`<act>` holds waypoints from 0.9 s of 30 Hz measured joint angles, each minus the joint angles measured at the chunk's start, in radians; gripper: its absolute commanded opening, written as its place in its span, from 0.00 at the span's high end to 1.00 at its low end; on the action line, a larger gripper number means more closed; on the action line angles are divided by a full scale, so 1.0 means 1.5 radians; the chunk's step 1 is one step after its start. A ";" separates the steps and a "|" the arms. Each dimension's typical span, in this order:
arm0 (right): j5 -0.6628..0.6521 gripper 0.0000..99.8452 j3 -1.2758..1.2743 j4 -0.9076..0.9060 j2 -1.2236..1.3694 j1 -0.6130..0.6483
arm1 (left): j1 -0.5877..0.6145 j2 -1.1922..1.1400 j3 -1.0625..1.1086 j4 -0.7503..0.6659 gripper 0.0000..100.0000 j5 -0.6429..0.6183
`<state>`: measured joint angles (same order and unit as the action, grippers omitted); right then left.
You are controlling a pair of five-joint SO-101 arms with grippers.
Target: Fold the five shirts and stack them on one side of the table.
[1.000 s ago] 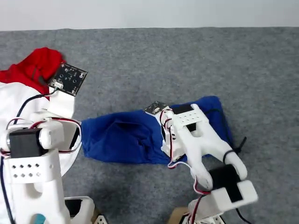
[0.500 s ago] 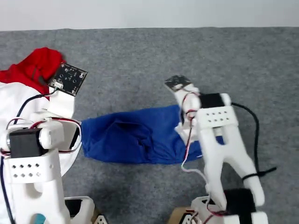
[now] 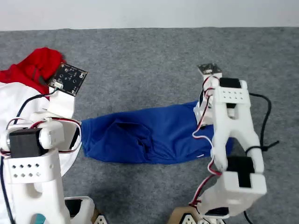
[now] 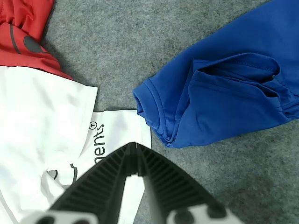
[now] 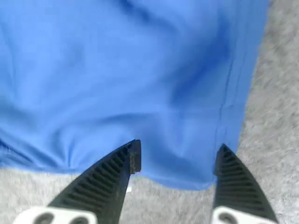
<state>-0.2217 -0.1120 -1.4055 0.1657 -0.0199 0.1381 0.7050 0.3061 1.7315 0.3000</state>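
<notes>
Nearest the bases, the left arm (image 3: 35,158) has not moved. Its jaws are clenched tip to tip, grasping nothing, above the white shirt (image 4: 42,121).

The right arm (image 3: 231,121) has swung within the last second from over the middle of the blue shirt (image 3: 140,135) to that shirt's right end. Its jaws are released and spread wide just above the hem, with no cloth between them.

The blue shirt lies mid-tabletop (image 3: 154,60) as a long, rumpled band. Its right end is now drawn out flatter than before, and its left end is near the white shirt.

Farthest off, the red shirt (image 3: 39,63) lies bunched against the white one at the left side.

Assessment: the blue shirt is laid out but not yet folded. It still needs a grip at the hem, and stacking is pending.
</notes>
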 measured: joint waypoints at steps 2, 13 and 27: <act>0.003 0.71 0.028 0.000 0.033 -0.003 | 0.000 0.000 0.000 0.000 1.00 0.000; 0.006 0.72 0.064 0.041 0.198 -0.049 | 0.000 0.000 0.000 0.000 1.00 0.000; 0.007 0.99 0.116 0.051 0.233 -0.053 | 0.000 0.000 0.000 0.000 1.00 0.000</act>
<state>-0.2110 0.0614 -1.3288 0.5155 -0.0997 0.1381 0.7050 0.3061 1.7315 0.3000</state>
